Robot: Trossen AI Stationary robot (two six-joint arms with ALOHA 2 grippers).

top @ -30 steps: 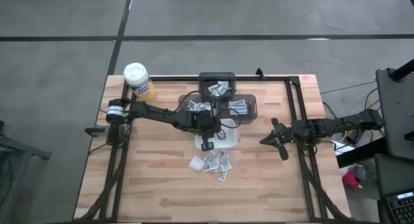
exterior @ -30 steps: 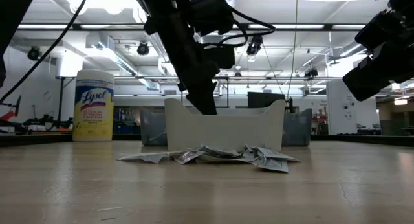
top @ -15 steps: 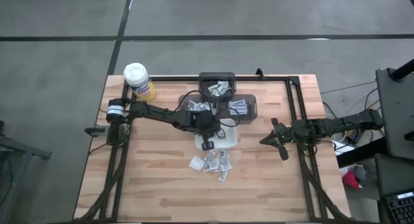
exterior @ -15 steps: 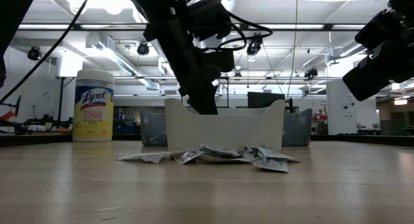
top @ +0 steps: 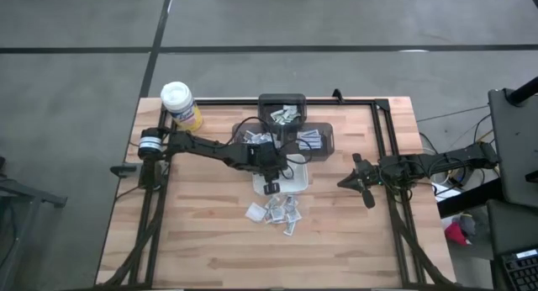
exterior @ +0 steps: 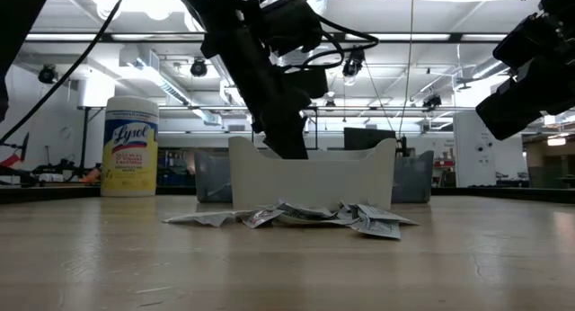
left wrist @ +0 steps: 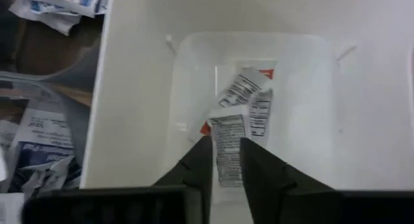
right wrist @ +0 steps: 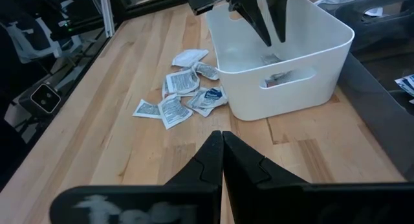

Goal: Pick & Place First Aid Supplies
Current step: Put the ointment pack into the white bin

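1. Reaching down into the white dish, the left end effector has its two dark fingers parted by a narrow gap, just above the packets on the dish floor.
2. Between those fingers a white packet with dark print shows through the gap; whether the fingers are touching it I cannot tell.
3. Two more packets with red-marked corners lie beside it in the dish, overlapping one another.
4. The dish stands near the middle of the desk, with grey bins just behind it that also hold packets.
5. A loose heap of first aid supplies lies on the desk just in front of the dish, some packets overlapping; the same heap sits at the foot of the dish in the low view.
6. A yellow canister with a white lid stands at the desk's back left corner, well apart from the dish.
7. The right end effector is fully closed with nothing in it, waiting above the right side of the desk, well apart from the dish and the heap.
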